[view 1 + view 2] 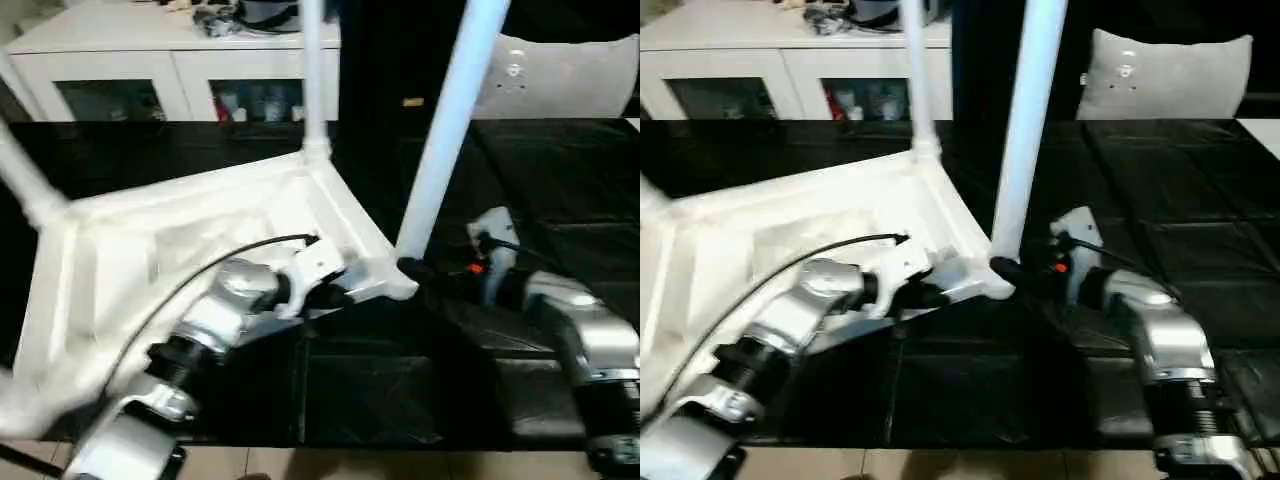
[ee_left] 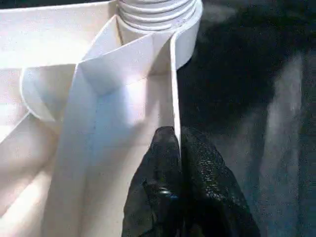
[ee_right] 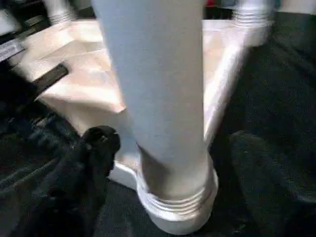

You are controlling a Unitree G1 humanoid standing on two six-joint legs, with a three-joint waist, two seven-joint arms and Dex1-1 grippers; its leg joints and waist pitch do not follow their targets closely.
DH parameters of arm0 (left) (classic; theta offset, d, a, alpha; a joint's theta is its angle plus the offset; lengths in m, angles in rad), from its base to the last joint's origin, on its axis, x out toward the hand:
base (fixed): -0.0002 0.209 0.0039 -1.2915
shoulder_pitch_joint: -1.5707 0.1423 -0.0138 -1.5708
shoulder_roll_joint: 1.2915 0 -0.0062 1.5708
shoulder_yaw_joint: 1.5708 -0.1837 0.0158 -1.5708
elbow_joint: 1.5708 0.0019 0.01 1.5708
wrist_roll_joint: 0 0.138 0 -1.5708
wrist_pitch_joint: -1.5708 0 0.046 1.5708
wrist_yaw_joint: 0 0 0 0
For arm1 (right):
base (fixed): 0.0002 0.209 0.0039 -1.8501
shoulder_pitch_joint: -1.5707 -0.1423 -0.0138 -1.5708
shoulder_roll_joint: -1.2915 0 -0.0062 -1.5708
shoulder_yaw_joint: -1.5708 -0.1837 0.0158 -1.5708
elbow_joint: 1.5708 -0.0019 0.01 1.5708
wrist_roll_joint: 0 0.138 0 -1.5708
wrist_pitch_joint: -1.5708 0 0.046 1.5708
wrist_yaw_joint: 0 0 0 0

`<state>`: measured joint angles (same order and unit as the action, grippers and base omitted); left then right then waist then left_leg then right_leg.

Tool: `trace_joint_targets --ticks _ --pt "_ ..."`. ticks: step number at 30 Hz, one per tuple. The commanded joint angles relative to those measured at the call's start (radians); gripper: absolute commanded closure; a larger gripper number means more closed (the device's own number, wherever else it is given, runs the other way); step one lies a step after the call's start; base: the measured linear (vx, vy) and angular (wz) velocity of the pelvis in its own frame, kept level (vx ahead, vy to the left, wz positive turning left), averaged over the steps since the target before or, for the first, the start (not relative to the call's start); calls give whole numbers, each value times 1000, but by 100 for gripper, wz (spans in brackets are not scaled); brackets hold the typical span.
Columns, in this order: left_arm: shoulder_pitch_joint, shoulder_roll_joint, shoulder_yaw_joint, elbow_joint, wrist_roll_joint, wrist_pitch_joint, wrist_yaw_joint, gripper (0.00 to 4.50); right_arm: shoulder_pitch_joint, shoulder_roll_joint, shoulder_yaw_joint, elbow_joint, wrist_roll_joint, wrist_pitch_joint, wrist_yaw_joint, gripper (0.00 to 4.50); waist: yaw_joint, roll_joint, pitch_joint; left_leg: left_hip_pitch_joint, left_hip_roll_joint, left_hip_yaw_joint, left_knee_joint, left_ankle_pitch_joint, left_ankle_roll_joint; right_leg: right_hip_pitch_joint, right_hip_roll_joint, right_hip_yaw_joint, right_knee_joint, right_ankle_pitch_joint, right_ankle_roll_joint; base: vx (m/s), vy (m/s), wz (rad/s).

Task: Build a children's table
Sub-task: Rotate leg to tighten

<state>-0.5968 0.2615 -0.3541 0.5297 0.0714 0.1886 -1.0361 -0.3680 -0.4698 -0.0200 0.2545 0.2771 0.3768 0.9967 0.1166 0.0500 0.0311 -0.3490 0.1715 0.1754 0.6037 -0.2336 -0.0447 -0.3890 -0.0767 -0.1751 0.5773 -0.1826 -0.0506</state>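
The children's table [image 1: 150,250] lies upside down on the black worktable [image 1: 560,200], its ribbed underside facing up. Four white legs stand in its corner sockets: a near right leg [image 1: 455,110], two far legs [image 1: 312,70] and a near left leg [image 1: 25,180]. My left gripper [image 1: 335,290] is shut on the thin rim wall [image 2: 170,89] just beside the near right corner socket. My right gripper [image 1: 1008,270] sits at the base of the near right leg [image 3: 158,84]. It is open, with one black finger [image 3: 101,140] close beside the leg.
A white cabinet [image 1: 180,60] with glass doors stands behind the worktable. A pale cushioned seat back [image 1: 570,75] is at the far right. The worktable's front edge [image 1: 330,445] runs just below my forearms, with floor beyond it.
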Motion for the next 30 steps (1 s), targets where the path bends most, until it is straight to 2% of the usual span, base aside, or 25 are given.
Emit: trace_joint_targets --ticks 1,3,5,7,8,10,11,12,13,17,25,30 --pt "-5 34 -43 -9 -9 -83 -124 450 6 -51 24 -29 7 -37 122 55 9 -15 -63 -2 77 -29 -56 -4 133 63 -106 82 -69 -216 -49 0 0 0" --pt "-5 55 -54 -12 -14 -103 -171 450 14 -79 43 -35 9 -48 186 55 15 -14 -64 -2 81 -31 -55 4 136 62 -107 82 -65 -197 -58 0 0 0" --pt "-4 74 -67 -16 -15 -119 -212 450 21 -98 59 -44 11 -61 235 55 27 -14 -65 0 83 -30 -53 5 141 59 -109 84 -61 -179 -71 0 0 0" --pt "-2 101 -86 -19 -13 -149 -264 450 27 -115 78 -54 20 -76 286 71 31 -14 -65 -1 84 -30 -54 8 140 60 -111 84 -58 -168 -82 0 0 0" --pt "-4 112 -96 -14 -10 -171 -291 450 28 -125 92 -53 26 -83 316 71 31 -20 -64 0 84 -29 -54 0 137 59 -111 84 -60 -182 -81 0 0 0" --pt "-10 125 -111 -4 -3 -201 -323 450 31 -139 117 -53 32 -94 361 105 34 -16 -63 -1 84 -29 -56 -11 133 60 -112 85 -63 -208 -77 0 0 0" --pt "-12 126 -114 -3 -1 -205 -326 450 32 -140 122 -54 33 -95 369 105 35 -16 -62 -1 83 -29 -56 -17 129 61 -111 85 -65 -221 -72 0 0 0" --pt "-16 128 -120 2 1 -214 -341 450 35 -141 133 -60 34 -97 387 112 36 -22 -60 0 82 -28 -58 -26 127 60 -111 84 -68 -243 -67 0 0 0" --pt "-19 128 -124 6 2 -220 -351 450 35 -142 140 -62 35 -97 397 122 37 -22 -61 0 82 -27 -57 -28 124 60 -112 84 -69 -252 -64 0 0 0" --pt "-35 129 -138 27 11 -254 -371 450 38 -138 169 -69 31 -84 435 159 43 -21 -62 2 86 -29 -58 -18 116 58 -111 86 -67 -244 -61 0 0 0" --pt "-51 115 -136 64 6 -279 -375 450 38 -142 187 -63 48 -70 462 223 52 -20 -66 1 85 -29 -55 -1 114 59 -113 87 -62 -211 -64 0 0 0" --pt "-32 94 -105 40 -28 -211 -343 450 57 -125 166 -95 84 -17 432 244 53 -22 -64 1 86 -29 -57 -7 109 60 -114 86 -64 -230 -64 0 0 0"
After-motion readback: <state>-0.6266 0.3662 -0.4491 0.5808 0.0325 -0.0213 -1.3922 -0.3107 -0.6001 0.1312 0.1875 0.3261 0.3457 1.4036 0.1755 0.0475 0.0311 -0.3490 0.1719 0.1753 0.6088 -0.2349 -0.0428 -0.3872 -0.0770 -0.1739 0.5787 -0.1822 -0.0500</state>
